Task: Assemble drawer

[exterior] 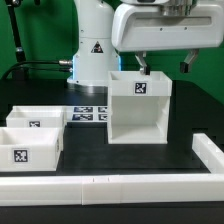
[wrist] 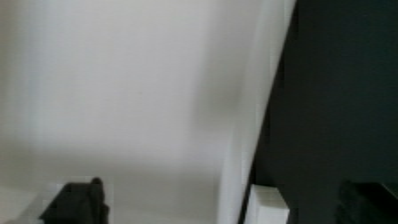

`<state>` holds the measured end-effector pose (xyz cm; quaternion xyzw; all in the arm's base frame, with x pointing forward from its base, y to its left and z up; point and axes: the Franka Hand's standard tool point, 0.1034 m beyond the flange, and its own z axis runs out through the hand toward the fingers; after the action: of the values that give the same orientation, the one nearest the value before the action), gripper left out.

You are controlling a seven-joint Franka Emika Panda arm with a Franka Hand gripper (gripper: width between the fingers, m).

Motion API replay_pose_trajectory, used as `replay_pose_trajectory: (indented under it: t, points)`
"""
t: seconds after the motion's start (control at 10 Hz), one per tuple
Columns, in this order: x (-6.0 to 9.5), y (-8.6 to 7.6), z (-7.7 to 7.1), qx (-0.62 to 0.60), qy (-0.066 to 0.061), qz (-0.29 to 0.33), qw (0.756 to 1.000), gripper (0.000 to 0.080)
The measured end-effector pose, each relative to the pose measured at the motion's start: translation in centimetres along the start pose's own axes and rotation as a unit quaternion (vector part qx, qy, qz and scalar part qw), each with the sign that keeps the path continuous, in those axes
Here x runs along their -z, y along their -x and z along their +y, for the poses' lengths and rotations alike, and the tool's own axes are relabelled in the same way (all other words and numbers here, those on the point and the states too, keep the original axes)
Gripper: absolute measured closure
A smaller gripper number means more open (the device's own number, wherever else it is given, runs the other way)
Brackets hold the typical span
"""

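The drawer's tall white housing (exterior: 138, 112) stands upright in the middle of the table, open toward the front, with a square tag above the opening. The two shallow tagged trays (exterior: 38, 118) (exterior: 30, 146) lie on the exterior view's left. My gripper (exterior: 165, 68) is open and empty. It hovers just above the housing's top edge, with one finger (exterior: 143, 69) over the inside and the other (exterior: 187, 66) outside the wall on the exterior view's right. In the wrist view the white housing wall (wrist: 143, 110) fills most of the frame and its edge runs between the two dark fingertips (wrist: 75, 203).
A low white rail (exterior: 110, 187) with no tag runs along the front and turns up the exterior view's right side (exterior: 211, 150). The marker board (exterior: 90, 113) lies behind the trays. The robot base (exterior: 93, 50) stands at the back.
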<state>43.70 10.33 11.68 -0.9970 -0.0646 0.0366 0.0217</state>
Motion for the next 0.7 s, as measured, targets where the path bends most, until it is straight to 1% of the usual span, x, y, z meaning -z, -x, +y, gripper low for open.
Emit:
replay_pose_trajectory:
  t: [0.2, 0.3, 0.4, 0.5, 0.6, 0.7]
  points:
    - [-1.6, 1.1, -0.2, -0.028, -0.012, -0.007, 1.000, 0.0150]
    - [-2.1, 1.4, -0.4, -0.025, -0.012, -0.012, 1.000, 0.0150]
    - [-2.0, 1.4, -0.4, -0.022, -0.010, -0.016, 1.000, 0.0150]
    - [-1.9, 1.3, -0.4, -0.022, -0.010, -0.015, 1.000, 0.0273]
    - [-1.9, 1.3, -0.4, -0.022, -0.011, -0.015, 1.000, 0.0273]
    - [-1.9, 1.3, -0.4, -0.022, -0.011, -0.015, 1.000, 0.0408]
